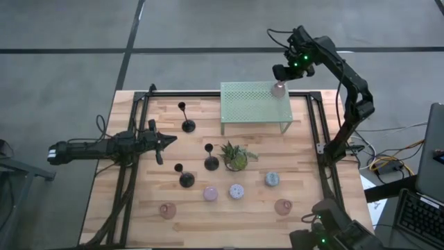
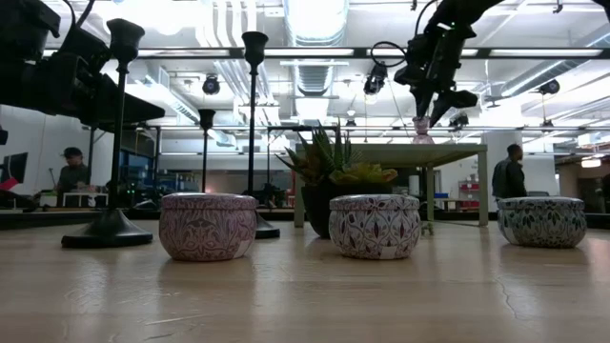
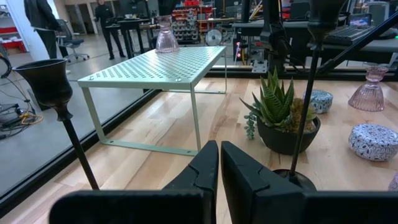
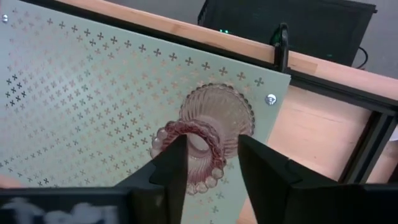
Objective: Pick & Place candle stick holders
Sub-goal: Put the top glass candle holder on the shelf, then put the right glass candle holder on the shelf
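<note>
A pink glass holder (image 4: 208, 134) stands upright by its foot on the far right corner of the pale green mesh rack (image 1: 254, 104); it also shows in the high view (image 1: 279, 88) and the low view (image 2: 420, 128). My right gripper (image 4: 212, 163) is open right above it, one finger to either side of its top cup. Three black candlesticks (image 1: 187, 125) (image 1: 211, 163) (image 1: 186, 179) stand on their round bases on the table. My left gripper (image 1: 168, 139) is shut and empty, hovering left of them.
A pink (image 1: 210, 194), a lilac (image 1: 236, 191) and a blue (image 1: 272, 179) round holder sit in a row near the front. Two more pink glass holders (image 1: 167, 210) (image 1: 283, 206) stand nearer the front edge. A spiky plant (image 1: 236, 156) stands mid-table.
</note>
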You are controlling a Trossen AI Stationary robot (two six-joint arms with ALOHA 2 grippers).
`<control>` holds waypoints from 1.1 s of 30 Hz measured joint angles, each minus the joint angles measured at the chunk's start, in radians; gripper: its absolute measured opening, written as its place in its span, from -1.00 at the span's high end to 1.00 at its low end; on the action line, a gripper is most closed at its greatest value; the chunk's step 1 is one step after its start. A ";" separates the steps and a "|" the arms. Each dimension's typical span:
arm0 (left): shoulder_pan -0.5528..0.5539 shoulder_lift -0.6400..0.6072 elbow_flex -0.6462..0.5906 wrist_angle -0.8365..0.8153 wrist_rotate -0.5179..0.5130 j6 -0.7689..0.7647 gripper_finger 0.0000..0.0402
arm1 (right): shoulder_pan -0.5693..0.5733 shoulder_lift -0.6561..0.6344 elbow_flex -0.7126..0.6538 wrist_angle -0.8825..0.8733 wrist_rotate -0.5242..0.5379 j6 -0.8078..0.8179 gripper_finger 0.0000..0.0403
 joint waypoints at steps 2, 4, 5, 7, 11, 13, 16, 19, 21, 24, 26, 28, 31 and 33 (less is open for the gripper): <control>0.000 0.000 0.000 0.000 0.000 0.000 0.88 | 0.000 -0.005 0.000 0.000 0.000 -0.006 0.23; 0.000 0.000 0.000 0.000 0.000 0.000 0.88 | 0.000 -0.015 0.000 0.001 -0.001 -0.006 0.18; 0.000 0.000 0.000 0.000 0.000 0.000 0.88 | 0.000 -0.020 0.000 0.001 -0.002 -0.007 0.16; 0.000 0.000 0.000 0.000 0.000 0.000 0.88 | 0.000 -0.030 0.000 0.000 -0.002 -0.008 0.12; 0.000 0.000 0.000 0.000 0.000 0.000 0.88 | 0.000 -0.066 0.000 0.000 -0.003 -0.009 0.07; 0.000 0.000 0.000 0.000 0.000 0.000 0.88 | 0.000 -0.089 0.000 -0.006 -0.005 -0.014 0.05; 0.000 0.000 0.000 0.000 0.000 0.000 0.88 | 0.003 -0.128 0.000 -0.014 -0.006 -0.024 0.05; 0.000 0.000 0.000 0.000 0.000 0.000 0.88 | 0.024 -0.176 0.000 -0.027 -0.013 -0.028 0.06; 0.000 0.000 0.000 0.000 0.000 0.000 0.88 | 0.046 -0.205 0.000 -0.037 -0.014 -0.039 0.07; 0.000 0.000 0.000 0.000 0.000 0.000 0.88 | 0.091 -0.253 0.000 -0.050 -0.017 -0.039 0.09; 0.000 0.000 0.000 0.000 0.000 0.000 0.88 | 0.130 -0.288 0.000 -0.082 -0.017 -0.041 0.10; 0.000 0.000 0.000 0.000 0.000 0.000 0.88 | 0.177 -0.320 0.000 -0.117 -0.017 -0.040 0.11; 0.000 0.000 0.000 0.000 0.000 0.000 0.88 | 0.259 -0.364 0.000 -0.158 -0.017 -0.037 0.13; 0.000 0.000 0.000 0.000 0.000 0.000 0.88 | 0.319 -0.392 -0.001 -0.171 -0.017 -0.027 0.13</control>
